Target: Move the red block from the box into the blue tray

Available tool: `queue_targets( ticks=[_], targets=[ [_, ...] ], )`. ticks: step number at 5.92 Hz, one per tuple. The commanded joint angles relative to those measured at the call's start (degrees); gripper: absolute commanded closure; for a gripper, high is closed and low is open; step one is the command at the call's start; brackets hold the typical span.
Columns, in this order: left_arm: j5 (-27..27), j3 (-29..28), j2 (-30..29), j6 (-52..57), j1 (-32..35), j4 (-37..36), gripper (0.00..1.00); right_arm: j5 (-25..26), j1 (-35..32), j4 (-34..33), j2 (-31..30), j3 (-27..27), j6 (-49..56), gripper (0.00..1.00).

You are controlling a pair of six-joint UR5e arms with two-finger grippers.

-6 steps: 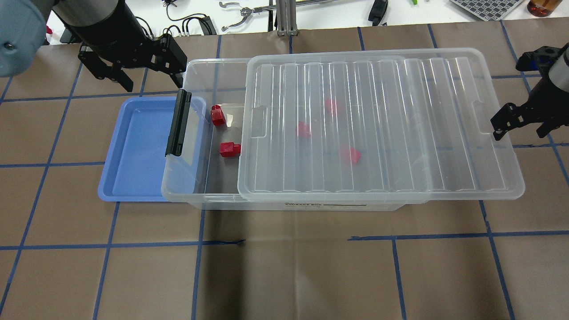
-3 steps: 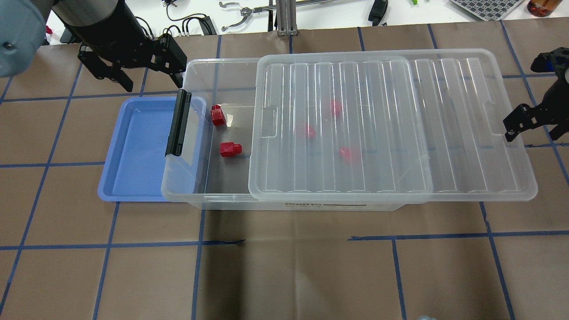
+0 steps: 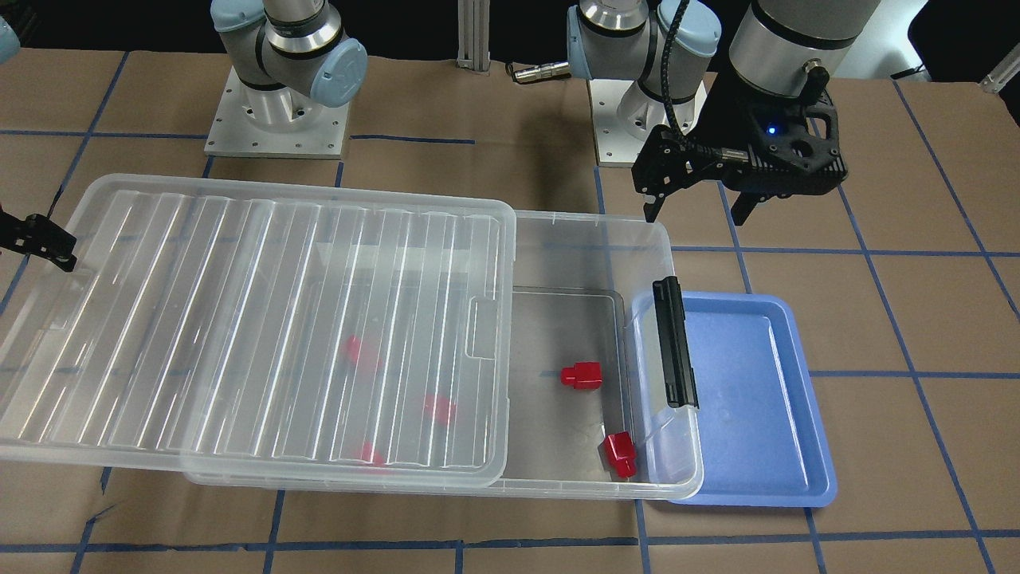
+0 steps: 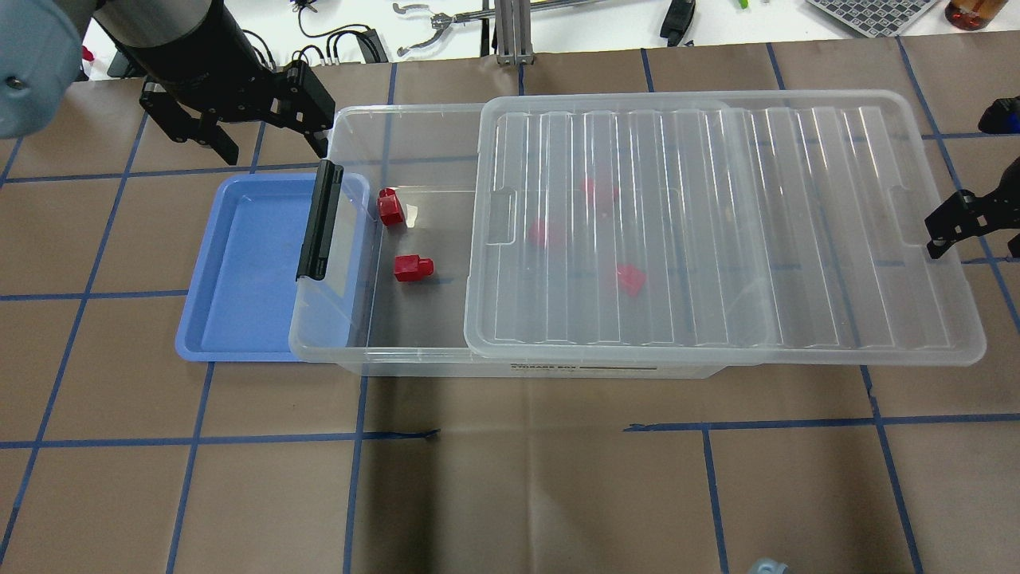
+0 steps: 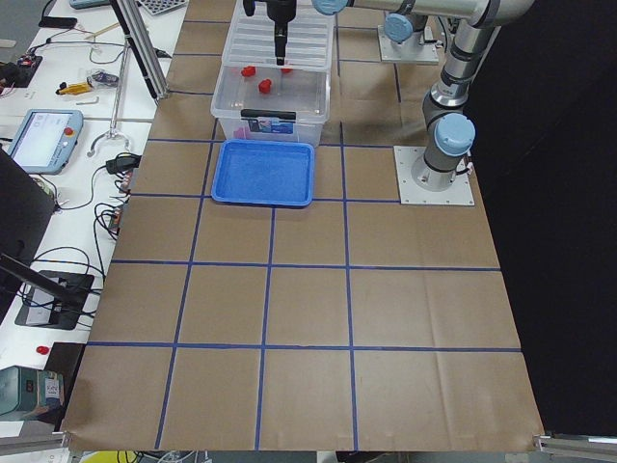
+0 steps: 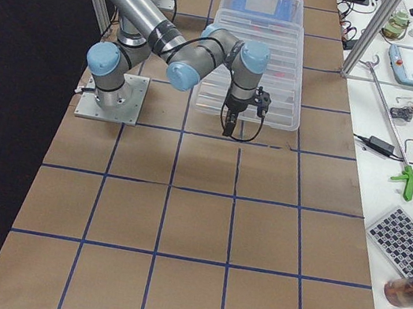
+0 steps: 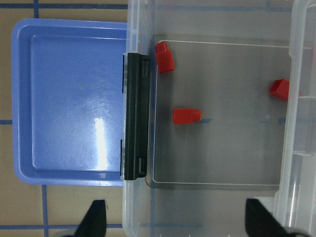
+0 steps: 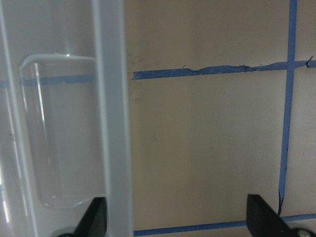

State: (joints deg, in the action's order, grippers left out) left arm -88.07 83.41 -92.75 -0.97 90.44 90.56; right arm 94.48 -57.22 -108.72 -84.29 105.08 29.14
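The clear box point(image 4: 319, 343) holds several red blocks. Two lie uncovered at its left end point(image 4: 390, 207) point(image 4: 413, 268), also in the left wrist view point(image 7: 164, 57) point(image 7: 186, 116). Three show faintly under the ribbed lid point(image 4: 717, 231), which sits shifted to the right. The blue tray point(image 4: 239, 263) lies empty against the box's latch end point(image 4: 319, 219). My left gripper point(image 4: 271, 147) is open and empty above the box's far left corner. My right gripper point(image 4: 978, 239) is open at the lid's right rim point(image 8: 113, 123), which lies between its fingers.
Brown paper with blue tape lines covers the table. Tools and cables lie on the white bench beyond the far edge point(image 4: 446, 24). The arm bases point(image 3: 279, 119) stand behind the box in the front-facing view.
The lid has slid to the right together with my right gripper, uncovering more of the box's left end. My left gripper and the red blocks have not moved.
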Motion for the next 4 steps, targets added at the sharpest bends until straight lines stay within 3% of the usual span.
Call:
queue_targets(
  ticks=[1, 3, 4],
  targets=[
    [0.7, -0.1, -0.1, 0.0, 0.1, 0.0, 0.02, 0.0, 0.4, 0.0, -0.1, -0.1, 0.3, 0.0],
    [1.1, -0.3, -3.1, 7.1, 1.2, -0.1, 0.02, 0.3, 0.3, 0.3, -1.1, -0.7, -0.7, 0.0],
    [1.1, -0.2, -5.2, 24.3, 2.4, -0.1, 0.02, 0.1, -0.2, 1.7, -1.8, -3.1, -3.2, 0.0]
  ],
)
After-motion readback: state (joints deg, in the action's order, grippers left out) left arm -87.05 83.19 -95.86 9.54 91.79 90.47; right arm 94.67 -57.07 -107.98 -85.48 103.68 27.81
